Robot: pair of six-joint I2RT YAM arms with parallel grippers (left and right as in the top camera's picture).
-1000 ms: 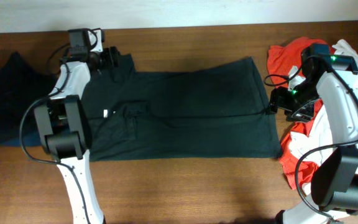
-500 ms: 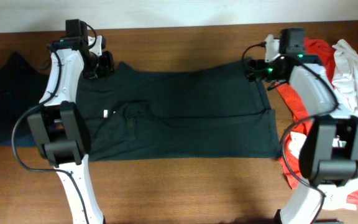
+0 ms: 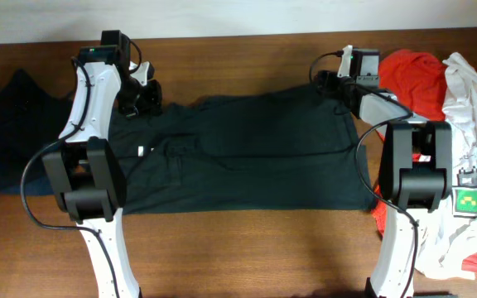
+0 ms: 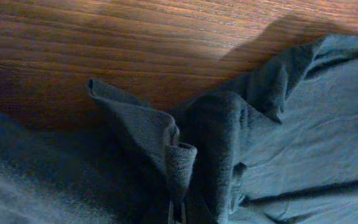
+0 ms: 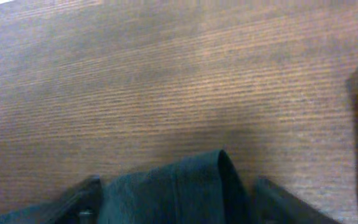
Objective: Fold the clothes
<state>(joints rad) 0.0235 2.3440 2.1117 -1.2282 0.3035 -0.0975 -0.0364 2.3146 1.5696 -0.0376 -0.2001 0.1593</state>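
A dark green garment (image 3: 247, 153) lies spread flat across the middle of the table. My left gripper (image 3: 145, 101) is at its far left corner, shut on a bunched fold of the cloth. In the left wrist view that fold (image 4: 166, 143) rises into the jaws of the left gripper (image 4: 178, 214). My right gripper (image 3: 328, 84) is at the far right corner. In the right wrist view the right gripper (image 5: 179, 199) stands open. Its dark fingers (image 5: 82, 198) are wide apart, with the corner of the garment (image 5: 185, 177) between them.
A pile of red clothes (image 3: 404, 70) and a white garment (image 3: 470, 108) sits at the right end of the table, close to the right arm. Dark blue cloth (image 3: 7, 124) lies at the left end. Bare wood (image 3: 247, 248) runs along the near side.
The left gripper has shut on the garment's far left corner and drawn it slightly inward. The right arm has swung from the garment's right edge up to its far right corner.
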